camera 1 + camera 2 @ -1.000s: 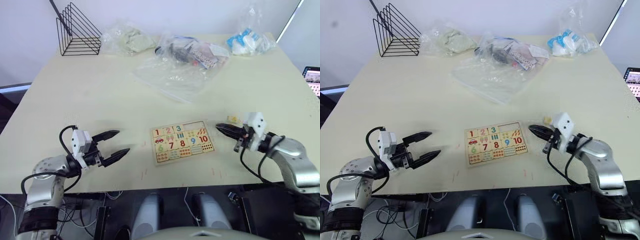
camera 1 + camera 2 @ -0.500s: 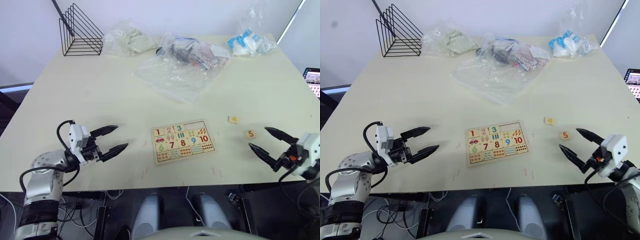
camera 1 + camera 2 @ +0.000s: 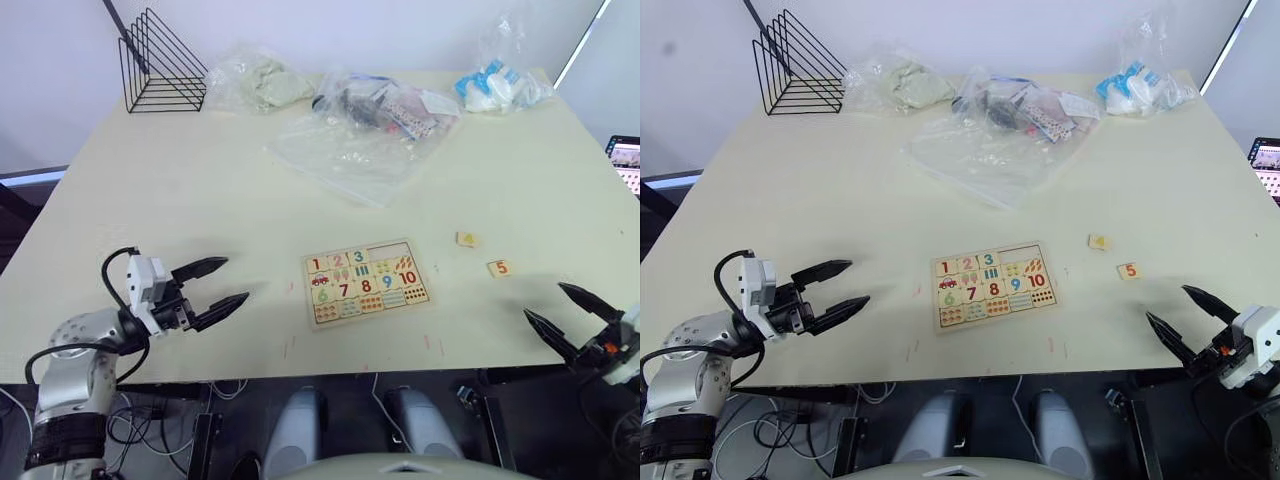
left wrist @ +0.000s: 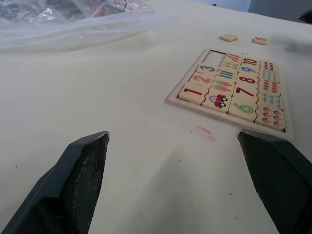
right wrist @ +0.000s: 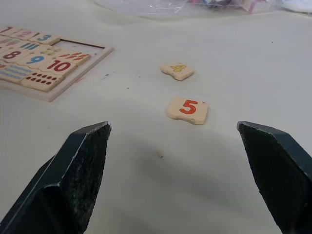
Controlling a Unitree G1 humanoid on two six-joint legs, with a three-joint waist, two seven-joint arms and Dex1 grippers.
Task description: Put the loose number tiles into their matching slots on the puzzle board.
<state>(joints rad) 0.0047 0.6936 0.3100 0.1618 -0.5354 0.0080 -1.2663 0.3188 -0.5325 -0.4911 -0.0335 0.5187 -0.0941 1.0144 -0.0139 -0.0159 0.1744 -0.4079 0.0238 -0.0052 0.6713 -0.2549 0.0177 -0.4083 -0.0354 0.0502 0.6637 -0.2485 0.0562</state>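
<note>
The puzzle board (image 3: pixel 365 285) lies flat near the front edge of the pale counter (image 3: pixel 200 190), roughly midway between the two arms. Tiles 1, 2 and 3 are seated in the left part of its top row; the remaining slots (image 3: pixel 393 249) at the right end of that row are open. Two loose number tiles rest on the bare counter to the right of the board: the yellow 4 tile (image 3: pixel 466 239), nearer the board, and the orange 5 tile (image 3: pixel 499 268), just beyond it toward the front right; the two lie near each other but apart. The left gripper (image 3: pixel 217 284) hovers at the counter's front left, well apart from the board, its fingers (image 4: pixel 85 165) spread wide and holding nothing. The right gripper (image 3: pixel 572 313) sits at the front right edge, near the 5 tile but not touching it, its fingers (image 5: pixel 83 165) likewise spread wide and empty. Along the far side of the counter stand a black wire rack (image 3: pixel 160 65) and several clear plastic bags (image 3: pixel 370 120) with assorted contents.
</note>
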